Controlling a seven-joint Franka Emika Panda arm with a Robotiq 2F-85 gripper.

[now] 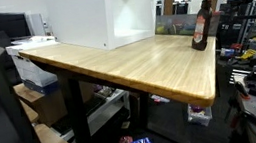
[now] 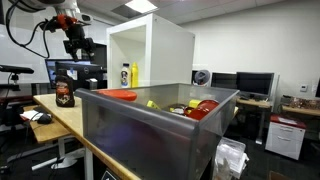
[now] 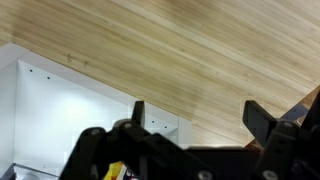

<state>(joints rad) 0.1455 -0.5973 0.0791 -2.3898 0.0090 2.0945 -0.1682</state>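
Robot's claw [image 2: 78, 46] hangs in mid-air with its two fingers [image 3: 139, 112] spread as wide as they go and nothing held; the wrist view shows bare planks of the wooden table [image 1: 137, 65] and the corner of a white cabinet in the gap. The dark bottle [image 2: 64, 94], the nearest thing to it, stands upright on the table at about 6 o'clock from the claw and well apart from it. In an exterior view the bottle [image 1: 200, 26] stands near the table's far edge, at 2 o'clock in the frame, its label too small to read. A brown sliver at the 3 o'clock edge of the wrist view is cut off and cannot be identified. An open-fronted white cabinet [image 2: 150, 55] sits on the table at 4 o'clock from the claw, with a yellow bottle [image 2: 124, 75] inside; the wrist view catches its open front at 8 o'clock, partly behind the claw's black body. A grey bin [image 2: 150, 135] fills the foreground at 6 o'clock and hides much of the table. Over its rim show only a red lid [image 2: 120, 95] and red and yellow items [image 2: 200, 108], too crowded to name. The arm [image 2: 62, 15] is cut off at the top edge
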